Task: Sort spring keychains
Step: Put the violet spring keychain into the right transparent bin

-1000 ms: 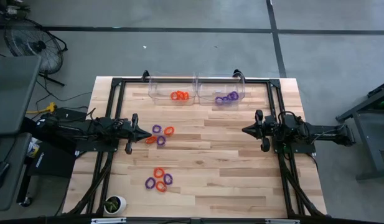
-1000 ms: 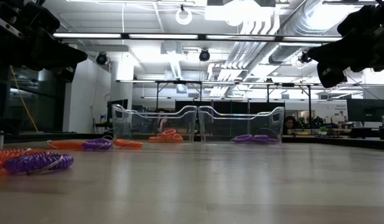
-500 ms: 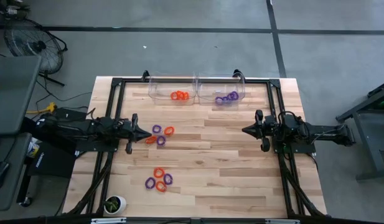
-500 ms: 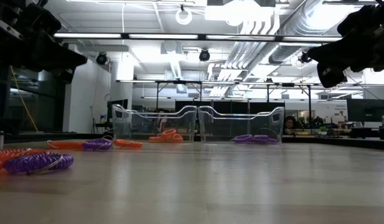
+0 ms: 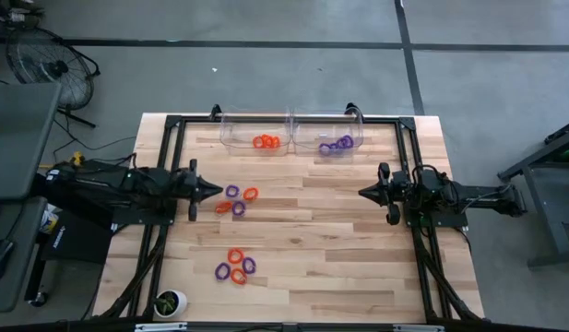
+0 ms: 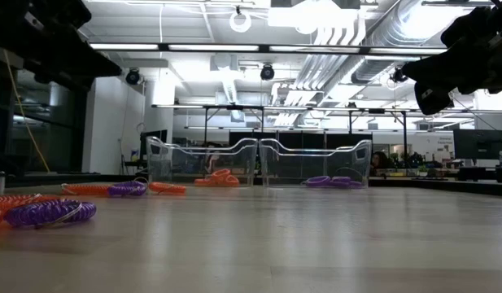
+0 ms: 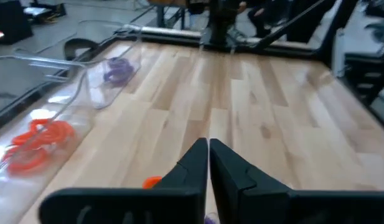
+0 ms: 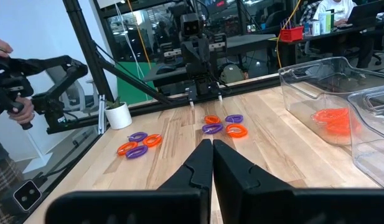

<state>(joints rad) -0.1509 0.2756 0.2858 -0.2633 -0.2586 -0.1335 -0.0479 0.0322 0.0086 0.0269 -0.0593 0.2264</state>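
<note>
Orange and purple spring keychains, partly sorted.
Two loose mixed clusters lie flat on the counter; orange coils fill one bin, purple another.

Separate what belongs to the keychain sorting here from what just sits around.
Job:
loose spring keychains, a group near the left gripper and a group nearer the front edge
bin with orange keychains
bin with purple keychains
left gripper, shut
right gripper, shut, waiting

Just around:
small potted plant
floor fan

Bare table between keychain clusters
</note>
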